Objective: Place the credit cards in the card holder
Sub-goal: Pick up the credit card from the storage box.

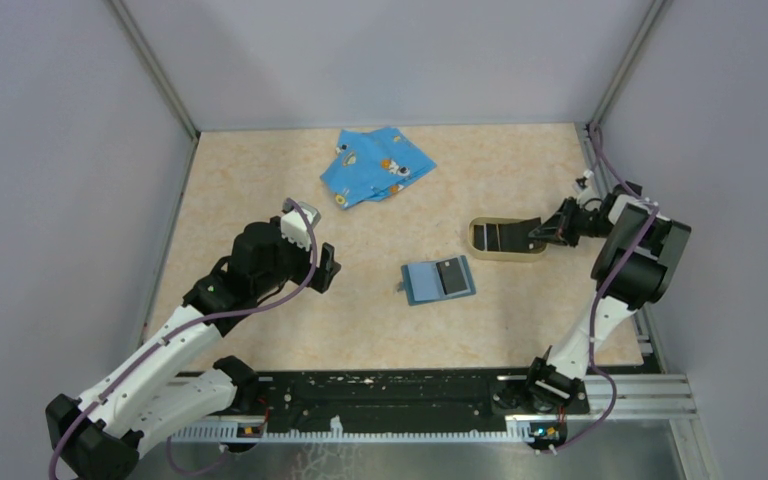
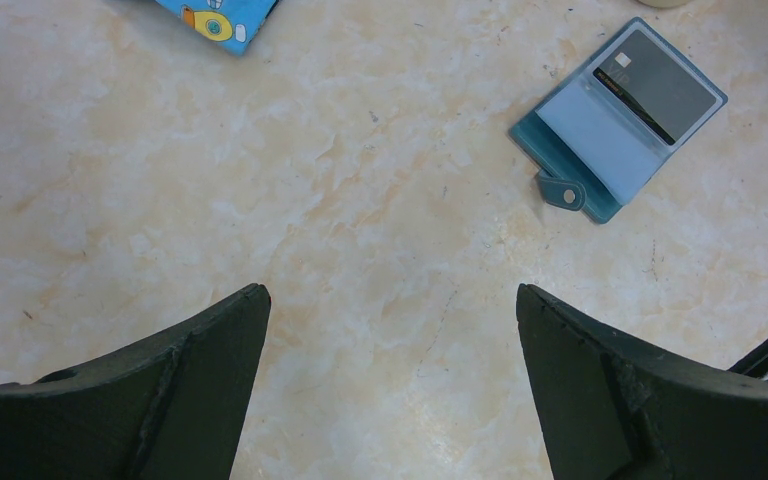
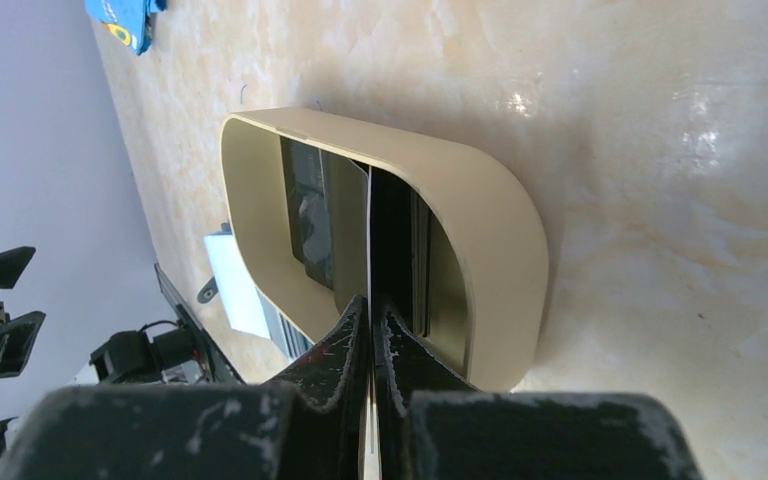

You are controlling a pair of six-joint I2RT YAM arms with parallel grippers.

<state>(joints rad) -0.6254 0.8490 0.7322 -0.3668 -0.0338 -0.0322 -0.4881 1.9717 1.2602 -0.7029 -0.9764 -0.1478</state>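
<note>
Card [image 3: 372, 235] pinched by right tool [image 3: 371, 302], inside tray [image 3: 485, 225]

No legible text anywhere; markings on credit card [image 2: 657, 87] too small to read

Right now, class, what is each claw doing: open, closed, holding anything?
Left claw: open, holding nothing.
Right claw: closed on a thin black rectangular credit card inside the tan oval tray.

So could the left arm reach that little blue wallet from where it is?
Probably yes. The left gripper hangs open above the table, and the card holder lies unfolded just ahead of it, with nothing between them.
</note>
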